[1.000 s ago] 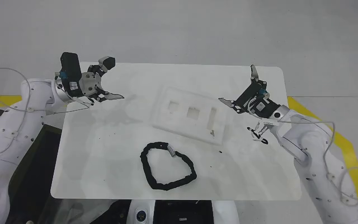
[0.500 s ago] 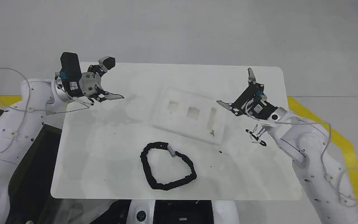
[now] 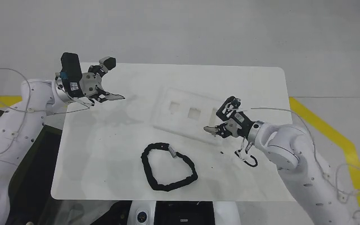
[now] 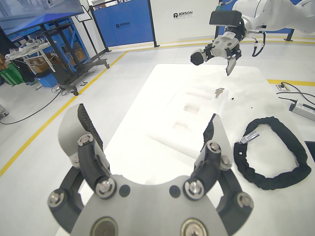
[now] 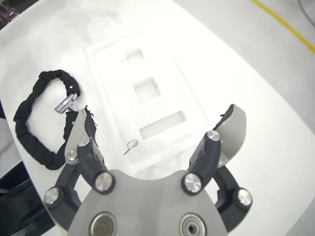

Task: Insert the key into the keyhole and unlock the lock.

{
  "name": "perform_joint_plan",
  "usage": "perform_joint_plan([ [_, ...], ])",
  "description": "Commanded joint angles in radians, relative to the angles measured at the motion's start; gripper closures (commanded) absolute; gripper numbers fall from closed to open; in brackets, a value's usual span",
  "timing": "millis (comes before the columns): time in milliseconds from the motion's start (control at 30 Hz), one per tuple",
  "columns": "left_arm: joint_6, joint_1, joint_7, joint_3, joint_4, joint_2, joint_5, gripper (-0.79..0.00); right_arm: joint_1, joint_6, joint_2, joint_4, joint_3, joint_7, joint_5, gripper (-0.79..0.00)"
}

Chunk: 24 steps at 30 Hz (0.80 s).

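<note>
Bright, even overhead light, no hard shadows. Table [image 3: 101, 157] top blown out near white in both wrist views. White tray [image 5: 172, 94] almost lost in glare, its recesses marked by faint grey shade only. Black chain lock [image 3: 145, 166] casts barely any shadow. Wrist views bow the table edges outward.

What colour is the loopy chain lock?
Chain lock: black, with a silver end. Right wrist view shows best.

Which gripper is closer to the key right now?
Right. The right gripper hangs open over the end of the foam tray, close to the key. The left gripper is open far off, over the table's corner beyond the tray's other end.
</note>
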Motion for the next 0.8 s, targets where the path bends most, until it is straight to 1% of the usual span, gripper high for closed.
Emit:
perform_joint_plan([
  [0, 0.0, 0.0, 0.0, 0.0, 0.0, 0.0, 0.0, -0.785, 0.014, 0.001, -0.001, 0.017, -0.014, 0.072, 0.045, -0.785],
  [100, 0.0, 0.0, 0.0, 0.0, 0.0, 0.0, 0.0, -0.785, 0.044, -0.009, -0.002, 0.039, -0.038, 0.175, 0.106, -0.785],
  [300, 0.0, 0.0, 0.0, 0.0, 0.0, 0.0, 0.0, -0.785, 0.091, -0.045, -0.005, 0.081, -0.089, 0.324, 0.235, -0.785],
  [367, 0.0, 0.0, 0.0, 0.0, 0.0, 0.0, 0.0, -0.785, 0.106, -0.051, -0.006, 0.091, -0.097, 0.335, 0.265, -0.785],
  [767, 0.0, 0.0, 0.0, 0.0, 0.0, 0.0, 0.0, -0.785, 0.109, -0.053, -0.006, 0.092, -0.099, 0.337, 0.267, -0.785],
])
